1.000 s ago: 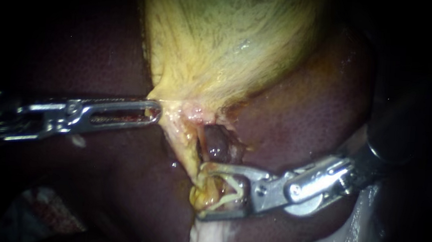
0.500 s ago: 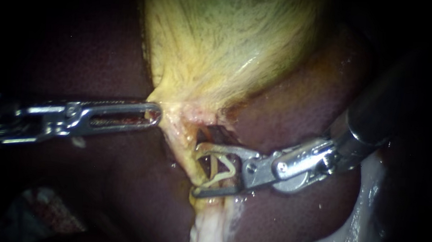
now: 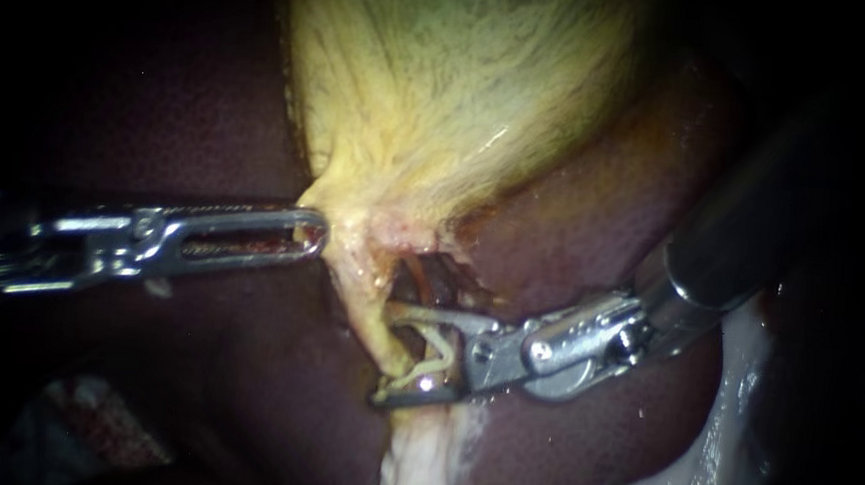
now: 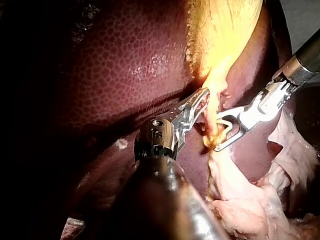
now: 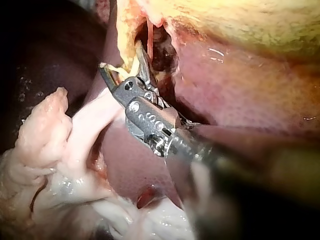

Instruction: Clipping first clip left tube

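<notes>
The yellow gallbladder (image 3: 442, 93) narrows into a pale yellow tube (image 3: 364, 298) that runs down over the dark liver (image 3: 605, 213). My left instrument (image 3: 305, 235) is shut on the gallbladder's neck edge and holds it leftward; the left wrist view shows the same grip (image 4: 202, 97). My right instrument (image 3: 383, 355) comes in from the right. Its jaws stand wide apart with a pale V-shaped clip (image 3: 436, 348) seated between them. They straddle the tube just below the neck. A darker reddish tube (image 3: 430, 277) lies behind the upper jaw. In the right wrist view the jaws (image 5: 120, 65) reach under the neck.
Whitish loose tissue (image 3: 419, 462) hangs below the tube, and more (image 3: 710, 460) lies at the lower right. Liver surrounds the site on both sides. A pale gauze-like patch (image 3: 91, 417) sits at the lower left.
My right instrument has moved up and to the left along the tube toward the gallbladder's neck, its jaws a little narrower. The left instrument has kept its hold.
</notes>
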Available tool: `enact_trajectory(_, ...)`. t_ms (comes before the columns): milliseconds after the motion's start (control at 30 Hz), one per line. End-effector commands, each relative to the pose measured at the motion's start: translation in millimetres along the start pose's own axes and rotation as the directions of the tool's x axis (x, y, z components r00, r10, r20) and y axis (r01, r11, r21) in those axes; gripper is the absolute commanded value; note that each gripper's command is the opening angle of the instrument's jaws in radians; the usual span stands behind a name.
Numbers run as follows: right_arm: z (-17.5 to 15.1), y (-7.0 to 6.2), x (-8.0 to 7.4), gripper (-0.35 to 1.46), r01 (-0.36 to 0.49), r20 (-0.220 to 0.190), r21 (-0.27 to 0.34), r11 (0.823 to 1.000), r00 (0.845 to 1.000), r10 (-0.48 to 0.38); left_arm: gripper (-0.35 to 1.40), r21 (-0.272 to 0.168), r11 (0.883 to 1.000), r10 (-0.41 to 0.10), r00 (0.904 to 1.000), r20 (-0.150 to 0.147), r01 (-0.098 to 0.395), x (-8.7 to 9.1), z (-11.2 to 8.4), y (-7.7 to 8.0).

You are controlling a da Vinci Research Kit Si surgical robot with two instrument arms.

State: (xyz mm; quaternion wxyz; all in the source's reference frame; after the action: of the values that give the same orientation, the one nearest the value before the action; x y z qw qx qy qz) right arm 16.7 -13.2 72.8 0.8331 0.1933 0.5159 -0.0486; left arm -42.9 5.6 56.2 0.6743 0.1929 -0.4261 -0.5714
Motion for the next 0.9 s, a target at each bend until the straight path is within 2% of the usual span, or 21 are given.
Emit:
enact_trajectory(33, 0.4, -0.2, 0.0, 0.58, 0.014, -0.005, 0.017, 1.0, 1.0, -0.014, -0.35, 0.001, 1.0, -0.001, 1.0, 0.0, 0.001, -0.1, 0.0, 0.0)
enact_trajectory(200, 2.6, -0.3, 0.0, 0.56, 0.019, -0.008, 0.051, 0.999, 1.0, -0.018, -0.35, 0.006, 1.0, -0.003, 1.0, 0.0, 0.003, -0.2, 0.2, -0.6)
enact_trajectory(367, 4.2, -0.3, -1.0, 0.56, 0.016, 0.008, 0.057, 0.998, 1.0, -0.017, -0.35, 0.008, 1.0, -0.004, 1.0, 0.003, 0.004, -0.2, 0.3, -1.1)
enact_trajectory(700, 4.4, -0.3, -1.7, 0.52, 0.014, 0.032, 0.064, 0.998, 0.999, -0.016, -0.35, 0.01, 1.0, -0.004, 1.0, 0.002, 0.004, -0.2, 0.4, -1.4)
enact_trajectory(833, 3.8, -0.2, -1.8, 0.4, 0.011, 0.066, 0.058, 0.998, 0.998, -0.015, -0.35, 0.01, 1.0, -0.004, 1.0, 0.002, 0.004, -0.2, 0.4, -1.4)
enact_trajectory(900, 3.1, 0.0, -1.6, 0.18, 0.009, 0.068, 0.042, 0.999, 0.998, -0.011, -0.35, 0.009, 1.0, -0.004, 1.0, 0.002, 0.004, -0.2, 0.4, -1.4)
